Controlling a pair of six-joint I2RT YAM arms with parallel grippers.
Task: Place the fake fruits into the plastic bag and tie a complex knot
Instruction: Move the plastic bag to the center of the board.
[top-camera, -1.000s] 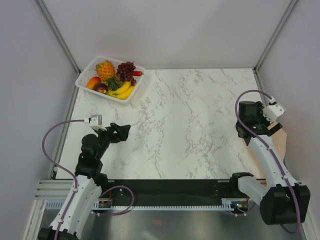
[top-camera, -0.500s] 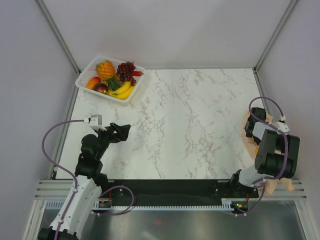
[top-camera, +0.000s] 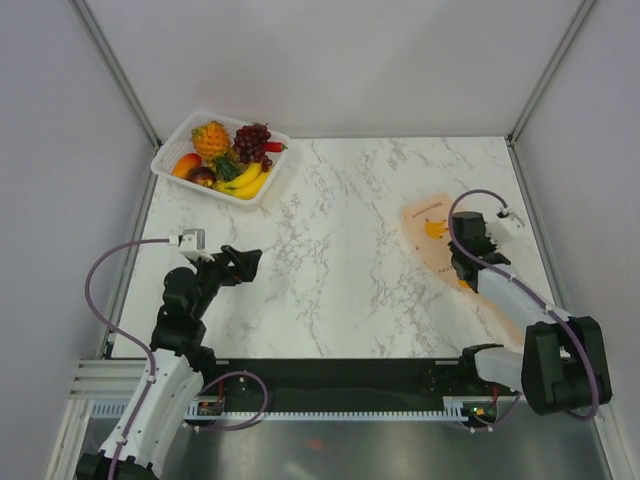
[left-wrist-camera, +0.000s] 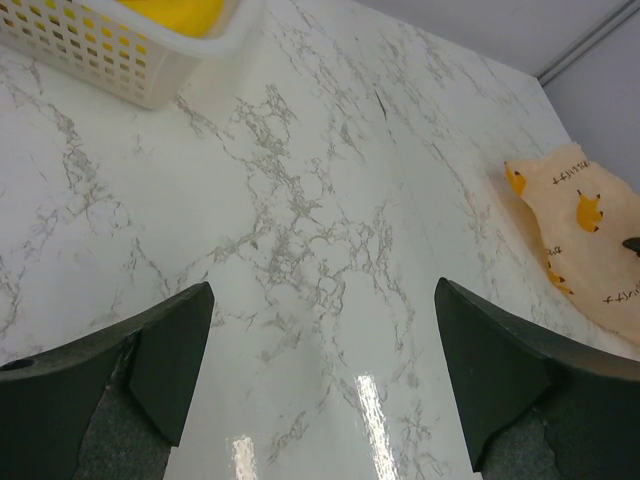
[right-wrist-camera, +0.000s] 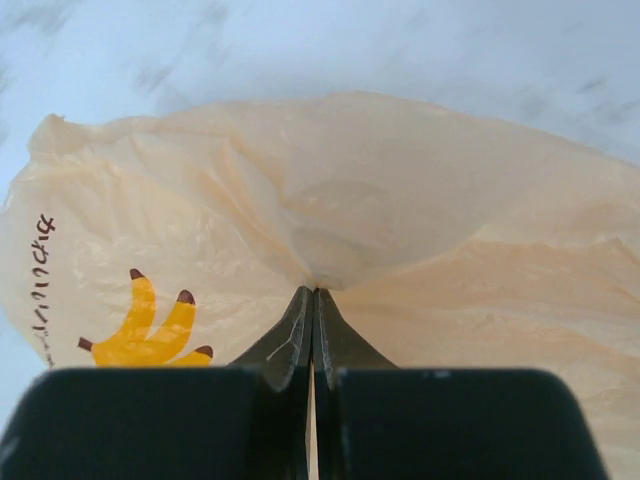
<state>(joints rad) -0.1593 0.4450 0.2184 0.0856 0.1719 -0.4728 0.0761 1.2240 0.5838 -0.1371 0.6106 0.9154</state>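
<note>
The fake fruits (top-camera: 228, 155) lie heaped in a white lattice basket (top-camera: 277, 170) at the far left corner; in the left wrist view only a yellow one (left-wrist-camera: 175, 12) shows. The plastic bag (top-camera: 425, 218), peach with banana prints, is held up over the right side of the marble. My right gripper (top-camera: 463, 260) is shut on a pinched fold of the plastic bag (right-wrist-camera: 350, 190), jaws pressed together (right-wrist-camera: 314, 292). Over bare marble at the near left my left gripper (top-camera: 245, 262) hangs open and empty (left-wrist-camera: 322, 300), with the bag (left-wrist-camera: 585, 230) far off to its right. No knot is in view.
The basket's wall (left-wrist-camera: 110, 65) stands at the top left of the left wrist view. Grey walls with metal posts close in the table at the left, back and right. A black rail runs along the near edge between the arm bases.
My right arm swung from the table's right edge inward. Its jaws closed on the bag and drew it over the marble. The left arm stayed still.
</note>
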